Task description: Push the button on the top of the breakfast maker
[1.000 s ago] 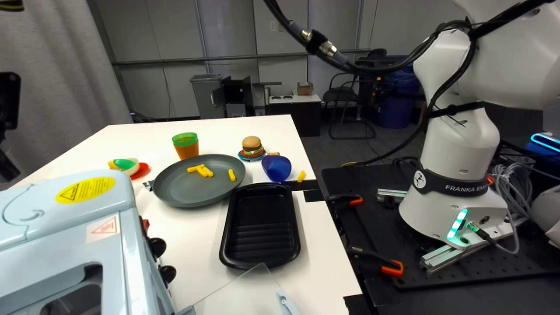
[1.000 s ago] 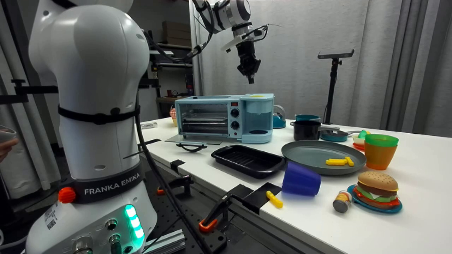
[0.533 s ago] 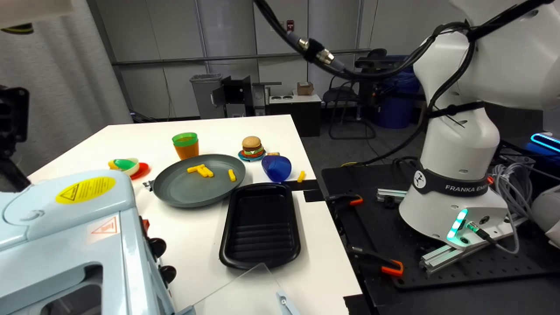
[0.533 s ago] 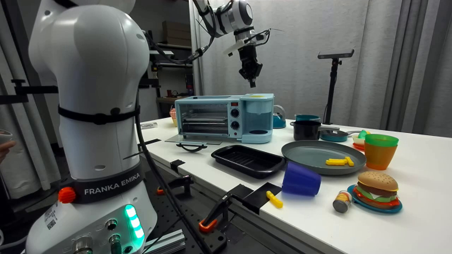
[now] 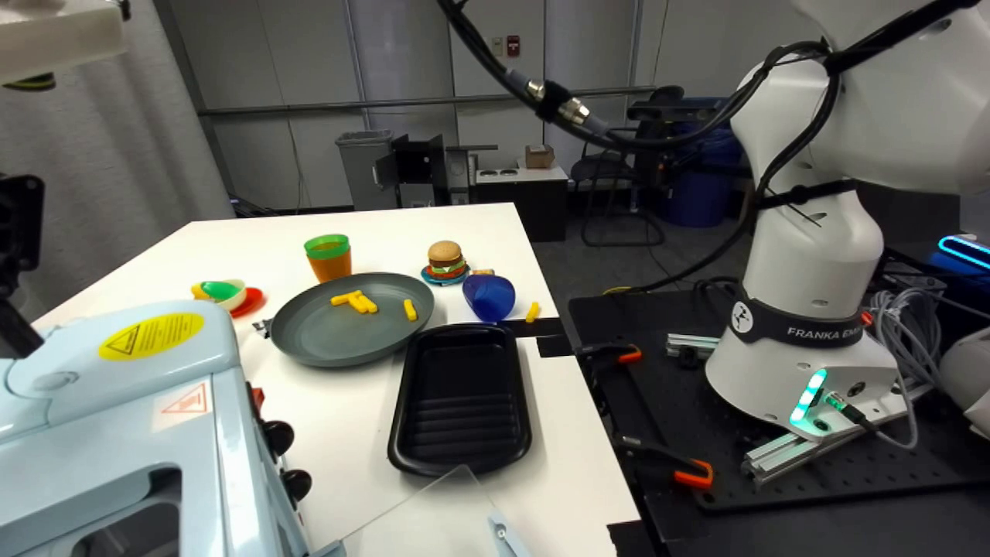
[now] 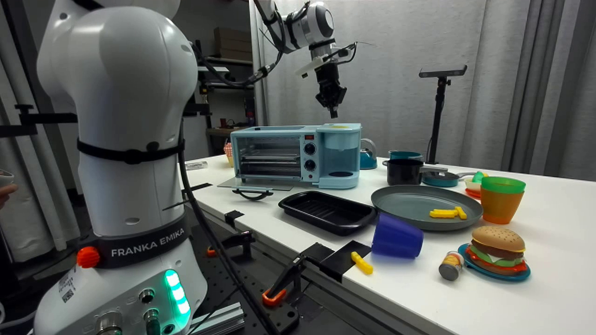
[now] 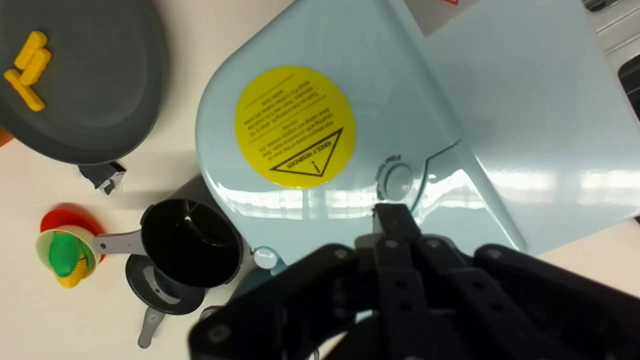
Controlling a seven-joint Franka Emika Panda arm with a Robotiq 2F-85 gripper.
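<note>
The breakfast maker (image 6: 339, 139) is a boxy pale mint-blue appliance on the white table; it also shows in an exterior view (image 5: 193, 340) and fills much of the wrist view (image 7: 385, 95). A yellow round sticker (image 7: 295, 127) lies on its top. A small round button (image 7: 398, 182) with print around it is beside the sticker, and shows faintly in an exterior view (image 5: 56, 381). My gripper (image 7: 395, 220) is shut with its fingertips together, empty. It points down above the appliance's top, apart from it in an exterior view (image 6: 333, 113). In the wrist view the tips appear just below the button.
A grey frying pan (image 5: 340, 333) with yellow pieces and a black griddle tray (image 5: 462, 402) lie beside the appliance. A black pot (image 7: 187, 245) and a blue kettle (image 6: 368, 158) stand close to it. A blue cup (image 6: 397, 236) lies nearer the table edge.
My gripper has moved down closer to the appliance's top and slightly sideways over it. The appliance and the other table objects have not moved.
</note>
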